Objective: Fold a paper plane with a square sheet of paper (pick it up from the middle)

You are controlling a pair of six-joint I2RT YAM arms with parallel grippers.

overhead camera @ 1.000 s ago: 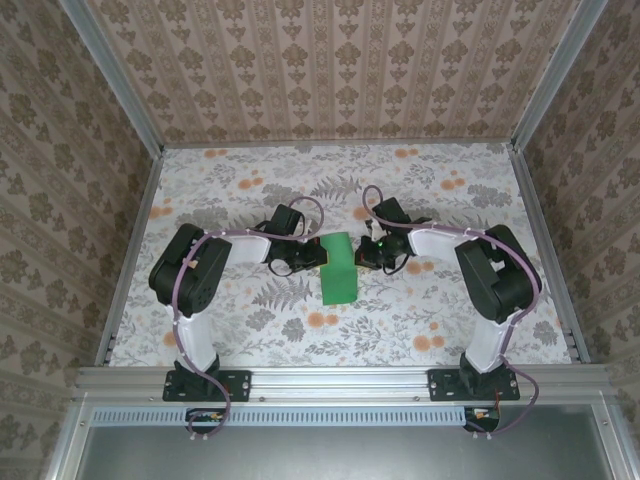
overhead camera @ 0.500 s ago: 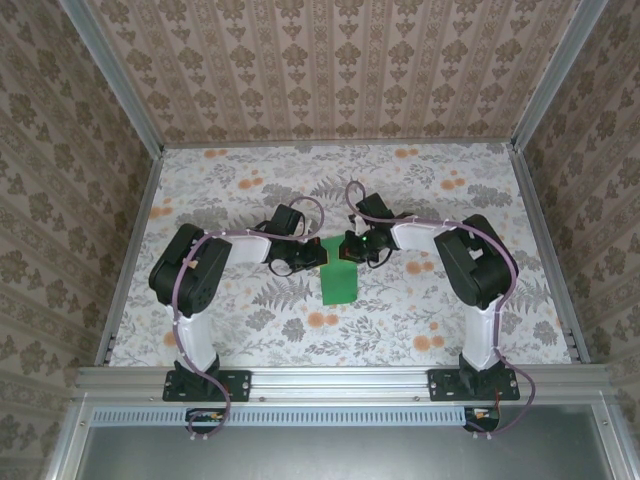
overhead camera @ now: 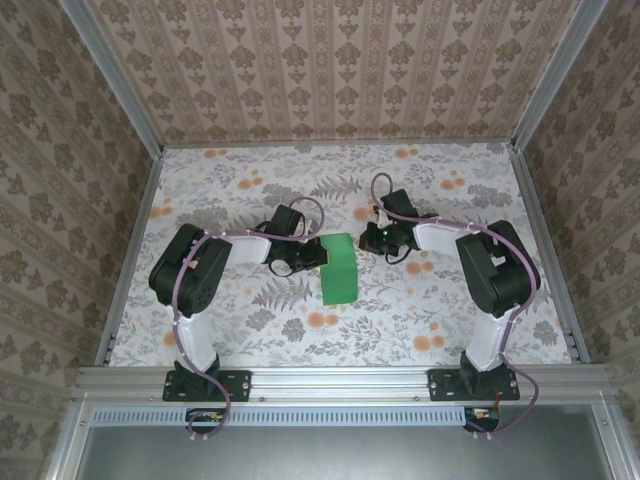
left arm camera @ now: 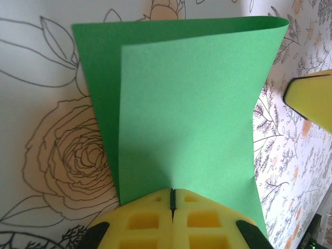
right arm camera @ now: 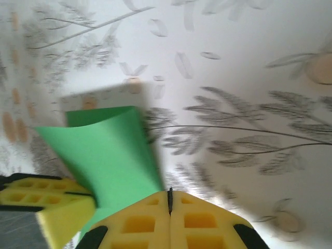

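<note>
From above, the right gripper (overhead camera: 366, 240) had drawn back rightward off the square sheet of paper (overhead camera: 340, 270), which lay mid-table (overhead camera: 250, 190). Left wrist: the left gripper (left arm camera: 173, 199) was clenched, tips touching the folded sheet. Right wrist: jaws clenched and empty, sheet just left.

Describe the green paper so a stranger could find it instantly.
On the flowered table, look at the middle, between the left tool and the right tool, both closed. There lies the square sheet of paper, folded loosely over itself, its edge at the left tool. It alone is bright green.
</note>
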